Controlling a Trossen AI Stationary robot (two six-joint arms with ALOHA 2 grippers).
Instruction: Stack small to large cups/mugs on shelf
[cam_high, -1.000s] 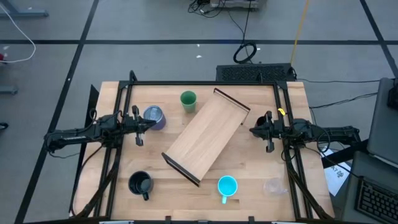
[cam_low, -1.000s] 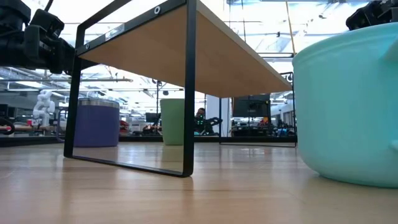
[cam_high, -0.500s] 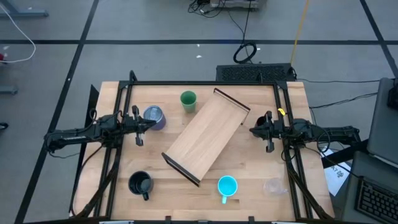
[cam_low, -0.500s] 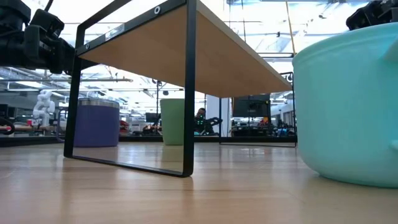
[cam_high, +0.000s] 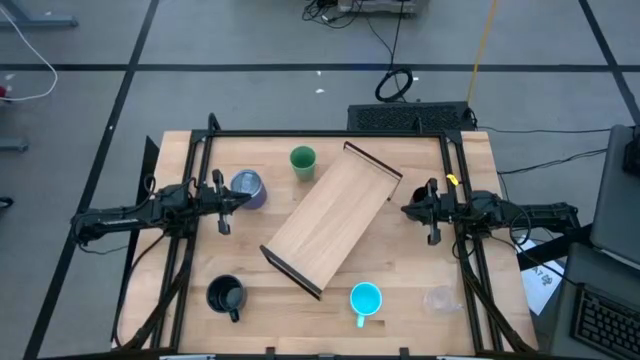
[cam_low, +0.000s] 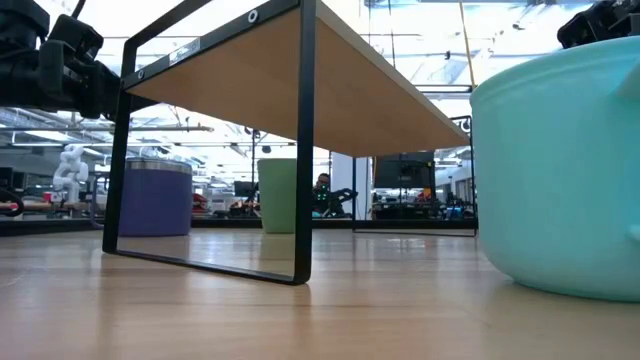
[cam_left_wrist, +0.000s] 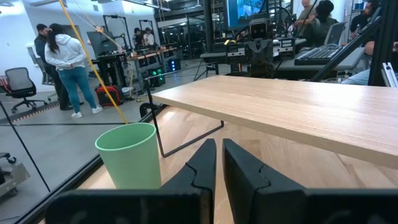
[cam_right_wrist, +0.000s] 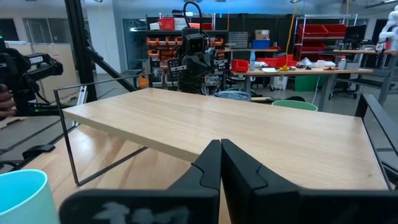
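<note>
The light-wood shelf (cam_high: 332, 222) stands slantwise mid-table on its two black end brackets (cam_low: 300, 150). Around it stand a green cup (cam_high: 302, 160), a purplish-grey mug (cam_high: 247, 187), a black handled mug (cam_high: 226, 296), a cyan handled mug (cam_high: 365, 299) and a clear cup (cam_high: 438, 299), each on its base. My left gripper (cam_high: 233, 200) hangs shut and level at the table's left, just beside and higher than the purplish-grey mug (cam_low: 155, 197). My right gripper (cam_high: 408, 210) hangs shut and level at the right, facing the shelf (cam_right_wrist: 236, 127). Nothing is between either pair of fingers.
A black frame (cam_high: 330, 133) runs along the table's far edge and down both sides. The cyan mug stands between the shelf and the near edge. People stand in the room beyond the table (cam_left_wrist: 68, 62).
</note>
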